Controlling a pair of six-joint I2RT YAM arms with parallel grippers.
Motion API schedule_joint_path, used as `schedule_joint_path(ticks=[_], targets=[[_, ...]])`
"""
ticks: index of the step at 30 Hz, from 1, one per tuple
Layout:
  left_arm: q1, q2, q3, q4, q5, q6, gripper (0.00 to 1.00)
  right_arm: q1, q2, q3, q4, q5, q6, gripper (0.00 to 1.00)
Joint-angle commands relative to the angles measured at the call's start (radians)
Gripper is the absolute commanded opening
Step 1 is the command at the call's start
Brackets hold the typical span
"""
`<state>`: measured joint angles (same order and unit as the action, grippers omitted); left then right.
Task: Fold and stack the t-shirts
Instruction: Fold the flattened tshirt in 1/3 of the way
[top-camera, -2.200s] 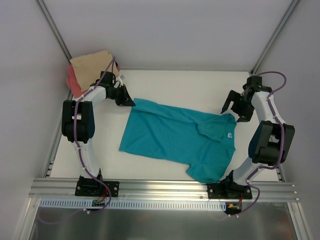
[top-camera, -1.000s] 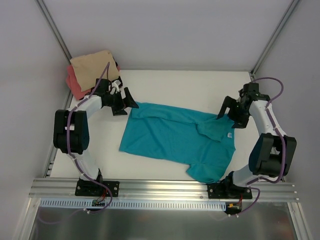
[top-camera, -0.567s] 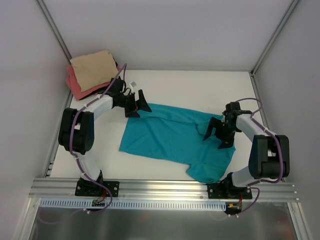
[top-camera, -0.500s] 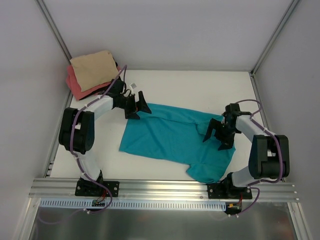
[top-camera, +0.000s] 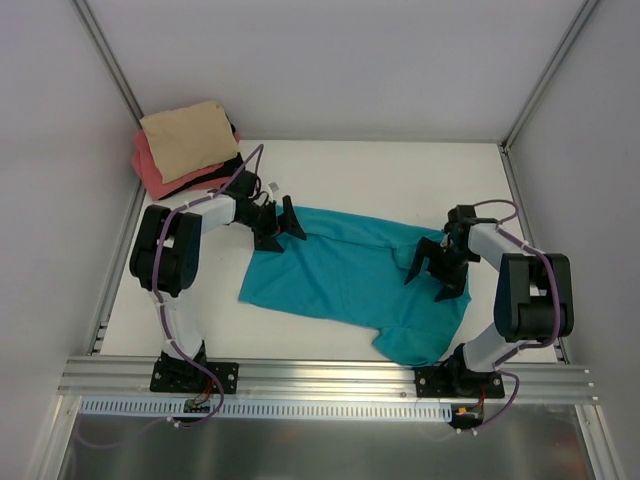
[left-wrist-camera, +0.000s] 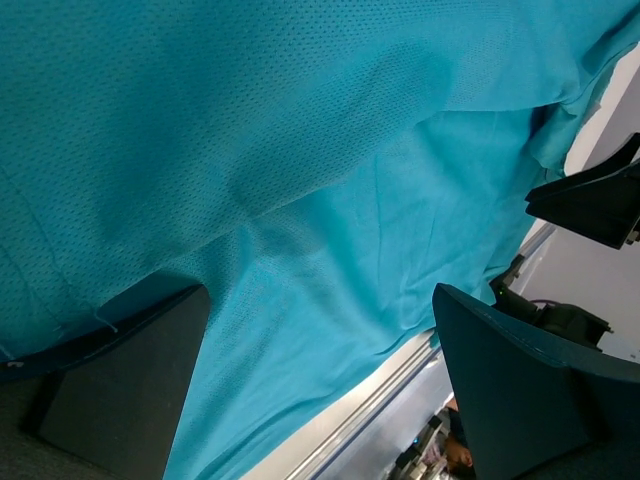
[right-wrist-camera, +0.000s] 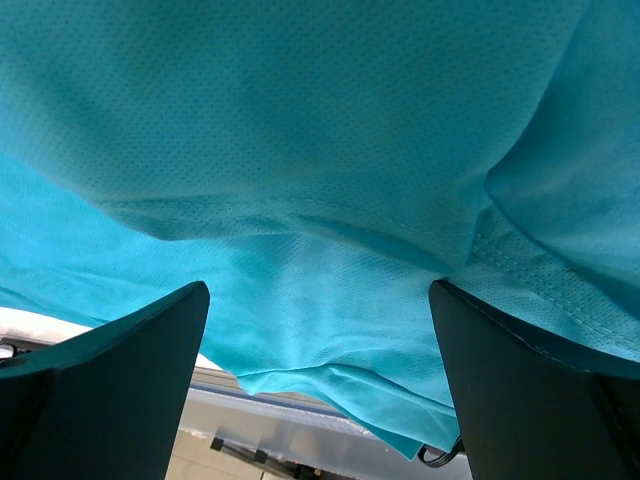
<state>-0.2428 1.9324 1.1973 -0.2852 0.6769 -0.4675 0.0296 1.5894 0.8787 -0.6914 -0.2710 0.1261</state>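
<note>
Fabric of the teal t-shirt lies spread directly beneath both pincers and fills the gap between their fingers in each wrist view. The left pincer stands spread wide over the shirt's far left corner and grips nothing. A second back it sat just outside that corner, and it has since slid inward over the cloth. The right pincer is likewise spread wide and empty, low over the rumpled collar area. Two seconds back it hung off the shirt's right edge. It has since swung in, and it now covers the small white neck label that showed then. The shirt itself has kept its outline on the table. Behind the left pincer, well apart, the tan-beige t-shirt rests folded atop the coral-pink t-shirt.
</note>
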Motion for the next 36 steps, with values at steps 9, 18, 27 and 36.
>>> schedule_joint_path(ticks=[9, 18, 27, 36], targets=[[-0.015, 0.126, 0.132, -0.043, -0.057, 0.016, 0.99, 0.001, 0.164, 0.132, 0.086, 0.033, -0.02, 1.0], [0.014, 0.172, 0.222, -0.062, -0.077, -0.01, 0.99, -0.016, 0.332, 0.412, -0.005, 0.059, -0.062, 1.0], [0.077, 0.22, 0.33, -0.077, -0.091, -0.017, 0.99, -0.054, 0.498, 0.681, -0.092, 0.055, -0.085, 0.99], [0.094, 0.327, 0.484, -0.1, -0.079, -0.022, 0.99, -0.076, 0.606, 0.876, -0.146, 0.033, -0.083, 0.99]])
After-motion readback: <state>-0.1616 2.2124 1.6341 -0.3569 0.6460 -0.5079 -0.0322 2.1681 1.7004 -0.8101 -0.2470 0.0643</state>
